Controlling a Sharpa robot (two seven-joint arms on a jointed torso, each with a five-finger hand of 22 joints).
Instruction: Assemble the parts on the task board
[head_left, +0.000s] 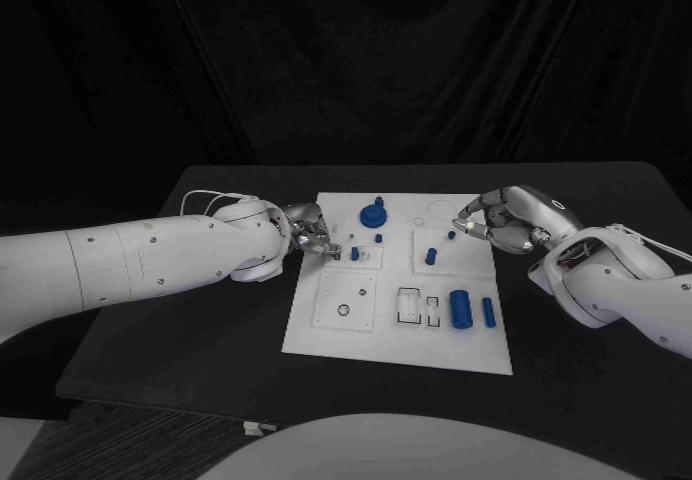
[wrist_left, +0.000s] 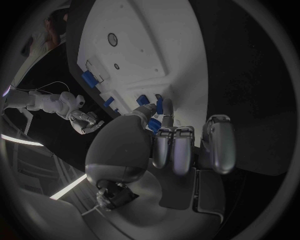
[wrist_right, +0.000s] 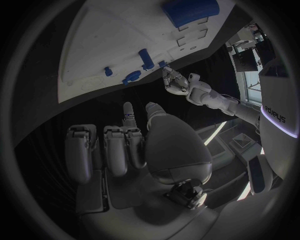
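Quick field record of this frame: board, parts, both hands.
board: white task board, centre of the black table
parts: blue pieces on the board, including a large cylinder near its front right and a round knobbed piece at the back
left hand: at the board's left edge, fingers on a small blue part
right hand: over the board's back right corner, holding nothing visible

We see the white task board (head_left: 397, 335) on the black table (head_left: 173, 330). The left hand (head_left: 307, 238) pinches a small blue part (head_left: 353, 254) at the board's left edge; the right hand (head_left: 505, 222), fingers curled, hovers at its right edge. A blue cylinder (head_left: 460, 309) lies nearer.
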